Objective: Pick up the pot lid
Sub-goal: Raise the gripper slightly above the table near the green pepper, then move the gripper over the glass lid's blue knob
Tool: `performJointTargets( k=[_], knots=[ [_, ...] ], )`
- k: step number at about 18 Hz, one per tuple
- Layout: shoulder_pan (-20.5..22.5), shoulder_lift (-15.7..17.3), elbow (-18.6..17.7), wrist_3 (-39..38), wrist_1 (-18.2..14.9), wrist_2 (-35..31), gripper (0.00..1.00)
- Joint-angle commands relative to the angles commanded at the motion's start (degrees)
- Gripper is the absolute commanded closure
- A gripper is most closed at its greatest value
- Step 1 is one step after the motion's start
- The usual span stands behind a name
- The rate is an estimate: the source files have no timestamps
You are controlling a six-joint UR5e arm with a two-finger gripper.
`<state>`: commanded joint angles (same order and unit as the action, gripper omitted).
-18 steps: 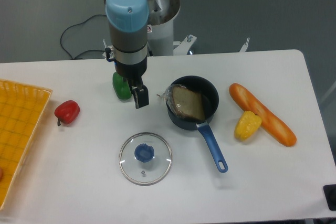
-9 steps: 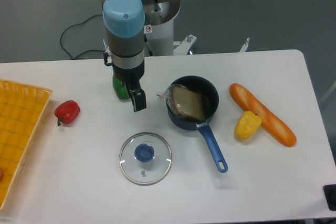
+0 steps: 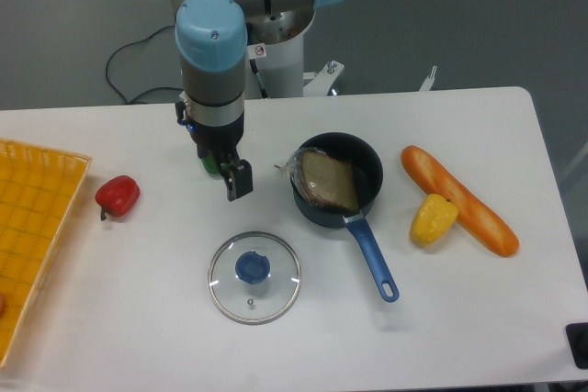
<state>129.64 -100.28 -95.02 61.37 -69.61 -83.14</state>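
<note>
My gripper [image 3: 237,181] hangs over the back-left part of the table, pointing down, behind the pot lid. Only one dark fingertip shows clearly, but the gripper is open. The pot lid [image 3: 276,298] is a round clear glass disc with a metal rim and a blue knob [image 3: 253,267], lying knob up on the white table [image 3: 165,319]. A gap separates the fingertip from the lid in this view.
Right of the gripper is a black pan [image 3: 317,218] with a blue handle, holding a plastic-wrapped brown item [image 3: 329,181]. A red pepper [image 3: 118,196] and yellow crate [image 3: 32,218] are left; a yellow pepper [image 3: 434,219] and baguette [image 3: 459,199] right. Something green [image 3: 210,165] lies behind the gripper.
The arm and gripper have shifted slightly left, covering more of the green object. The lid and the other objects have stayed put.
</note>
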Motion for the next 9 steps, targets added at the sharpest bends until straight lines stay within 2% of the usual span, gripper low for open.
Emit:
performJointTargets(
  k=[3,7,9],
  knots=[
    [0.44,-1.32,1.06,-4.93,0.00,-0.44,0.00],
    [0.44,-4.75,2.82,-13.00,0.09,-1.15,0.00],
    [0.96,-6.76,2.91,-14.35,0.61,-1.06,0.00]
  ],
)
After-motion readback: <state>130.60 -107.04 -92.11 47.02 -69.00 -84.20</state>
